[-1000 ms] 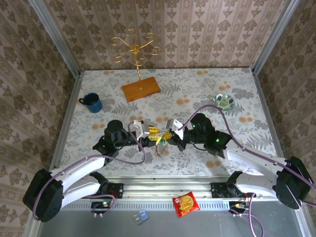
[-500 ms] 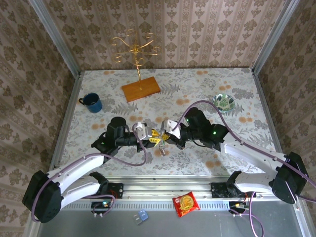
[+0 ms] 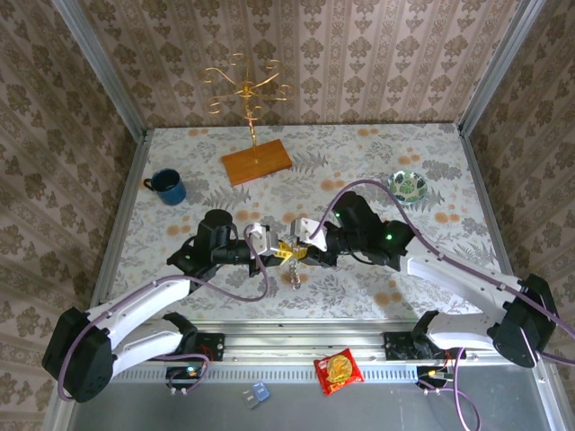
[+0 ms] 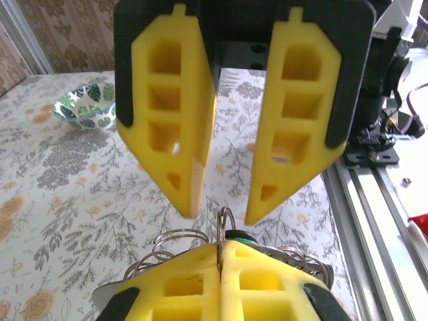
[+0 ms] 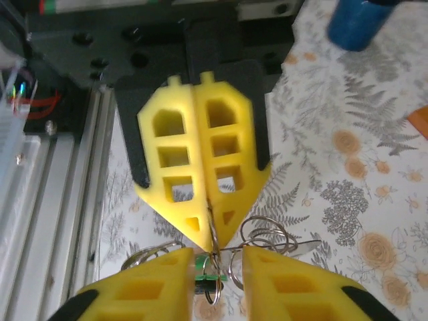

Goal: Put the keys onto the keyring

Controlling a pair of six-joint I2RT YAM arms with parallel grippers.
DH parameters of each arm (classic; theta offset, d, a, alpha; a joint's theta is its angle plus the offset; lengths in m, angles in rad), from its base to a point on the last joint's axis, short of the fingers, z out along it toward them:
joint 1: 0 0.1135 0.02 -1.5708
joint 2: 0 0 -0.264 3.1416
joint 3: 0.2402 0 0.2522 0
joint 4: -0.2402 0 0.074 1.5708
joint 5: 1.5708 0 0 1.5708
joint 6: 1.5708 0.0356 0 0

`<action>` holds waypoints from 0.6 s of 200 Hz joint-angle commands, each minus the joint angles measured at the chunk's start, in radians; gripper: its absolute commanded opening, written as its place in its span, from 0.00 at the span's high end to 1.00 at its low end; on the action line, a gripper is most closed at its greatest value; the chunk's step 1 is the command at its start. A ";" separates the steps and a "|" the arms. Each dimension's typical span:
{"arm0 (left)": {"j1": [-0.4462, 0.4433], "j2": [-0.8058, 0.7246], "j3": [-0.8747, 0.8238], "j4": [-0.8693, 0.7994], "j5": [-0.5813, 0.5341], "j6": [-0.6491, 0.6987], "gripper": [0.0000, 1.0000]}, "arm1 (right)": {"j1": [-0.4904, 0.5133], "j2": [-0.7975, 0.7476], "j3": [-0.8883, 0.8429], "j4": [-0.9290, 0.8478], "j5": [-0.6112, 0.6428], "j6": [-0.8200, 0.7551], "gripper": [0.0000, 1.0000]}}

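Above the table's near middle, my left gripper [image 3: 277,250] and right gripper [image 3: 304,252] meet tip to tip. My left gripper [image 4: 221,249] is shut on a thin metal ring of the keyring [image 4: 223,224], whose wire loops [image 5: 267,231] spread to both sides. The green-headed key [image 5: 211,277] hangs just below that pinch. My right gripper [image 5: 219,259] is open, its yellow fingers [image 4: 174,134] standing either side of the ring and the green key without touching them. The bundle [image 3: 294,274] dangles below the fingers. I cannot make out the dark key.
A blue mug [image 3: 167,186] stands at the far left. A gold hook stand on a wooden base [image 3: 256,162] is at the back, and a patterned bowl [image 3: 409,185] at the right. A red packet [image 3: 338,369] lies on the front rail.
My left gripper has closed onto the ring. My right gripper, shut a second ago, has opened. Both arms have shifted slightly, tips staying together.
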 commanded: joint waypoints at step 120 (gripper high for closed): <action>-0.002 0.008 -0.119 0.400 0.106 -0.239 1.00 | -0.018 -0.057 -0.224 0.434 -0.109 0.275 0.80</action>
